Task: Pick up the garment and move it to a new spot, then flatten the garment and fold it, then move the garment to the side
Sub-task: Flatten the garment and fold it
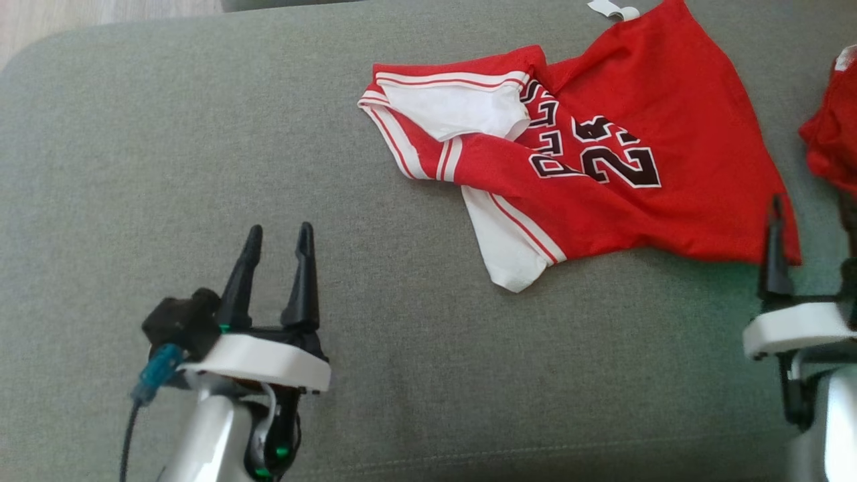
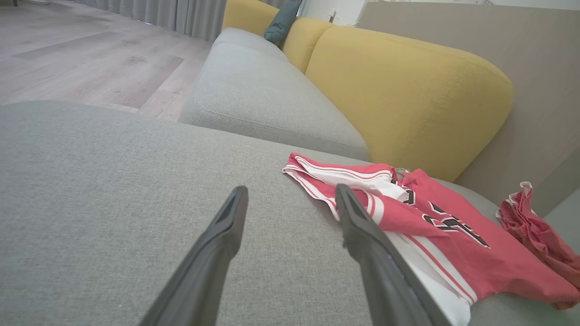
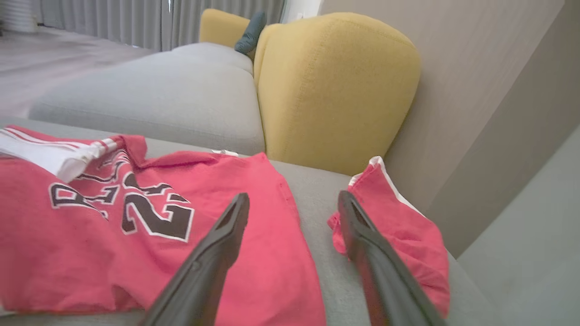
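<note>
The red jersey (image 1: 602, 167) lay rumpled on the grey cushion (image 1: 167, 134), the left claw (image 1: 280, 231) and right claw (image 3: 292, 199) both spread empty beside it, so flattening and folding seemingly remained.

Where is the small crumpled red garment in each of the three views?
Head view: the crumpled red garment is at the right edge, upper half, right of the jersey.
Left wrist view: crumpled red garment at far right, mid-height.
Right wrist view: crumpled red garment right of centre, lower half.
Shared landmark: the jersey's black number print.
</note>
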You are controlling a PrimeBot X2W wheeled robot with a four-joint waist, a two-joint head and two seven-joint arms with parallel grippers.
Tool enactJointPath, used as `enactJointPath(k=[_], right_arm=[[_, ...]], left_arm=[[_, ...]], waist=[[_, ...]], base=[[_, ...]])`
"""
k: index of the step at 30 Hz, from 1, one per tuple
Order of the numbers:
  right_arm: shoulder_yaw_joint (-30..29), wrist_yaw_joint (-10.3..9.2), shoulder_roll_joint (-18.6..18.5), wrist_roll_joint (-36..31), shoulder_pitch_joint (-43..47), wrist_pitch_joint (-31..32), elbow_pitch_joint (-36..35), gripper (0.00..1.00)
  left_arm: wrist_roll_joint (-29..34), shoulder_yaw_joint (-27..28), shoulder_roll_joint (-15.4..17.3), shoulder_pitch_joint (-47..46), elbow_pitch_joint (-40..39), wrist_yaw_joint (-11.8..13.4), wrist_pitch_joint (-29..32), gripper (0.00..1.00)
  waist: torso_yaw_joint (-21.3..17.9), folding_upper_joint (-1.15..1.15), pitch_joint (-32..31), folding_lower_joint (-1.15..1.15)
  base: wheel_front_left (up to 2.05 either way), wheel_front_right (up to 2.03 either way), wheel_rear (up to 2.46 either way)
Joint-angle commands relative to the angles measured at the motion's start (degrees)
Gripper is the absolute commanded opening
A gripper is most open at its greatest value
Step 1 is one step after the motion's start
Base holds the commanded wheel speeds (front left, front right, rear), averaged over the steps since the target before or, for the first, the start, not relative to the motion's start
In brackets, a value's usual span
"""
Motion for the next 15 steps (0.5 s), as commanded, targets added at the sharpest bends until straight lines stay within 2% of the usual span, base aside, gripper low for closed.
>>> enactJointPath(k=[1,6,7,10,15], right_arm=[[1.8,0.37,-0.4,0.9,0.0,0.3,-2.1,1.00],[3.5,0.37,-0.4,3.0,-1.0,0.1,-1.7,1.00],[4.0,0.37,-0.4,3.7,-1.9,-0.2,-1.3,1.00],[5.3,0.37,-0.4,4.9,-3.6,-0.8,-0.5,1.00],[8.0,0.37,-0.4,6.2,-6.1,-1.8,1.6,1.00]], left_arm=[[0.9,0.9,0.3,-0.7,-1.6,-0.4,-0.7,1.00],[1.9,-4.9,0.3,-2.4,1.6,-2.2,-0.7,1.00],[2.5,-8.6,0.3,-3.8,4.3,-3.2,-0.5,1.00],[2.6,-14.1,0.3,-6.5,8.6,-4.2,0.4,1.00],[0.0,-20.5,0.3,-12.4,15.4,-3.8,0.7,1.00]], waist=[[0.1,0.00,-0.1,0.00],[0.1,0.00,-0.3,0.00],[-0.2,0.00,-0.2,0.00],[-1.3,0.00,0.0,0.00],[-4.1,0.00,1.0,0.00]], base=[[0.00,0.00,0.00],[0.00,0.00,0.00],[0.00,0.00,0.00],[0.00,0.00,0.00],[0.00,0.00,0.00]])
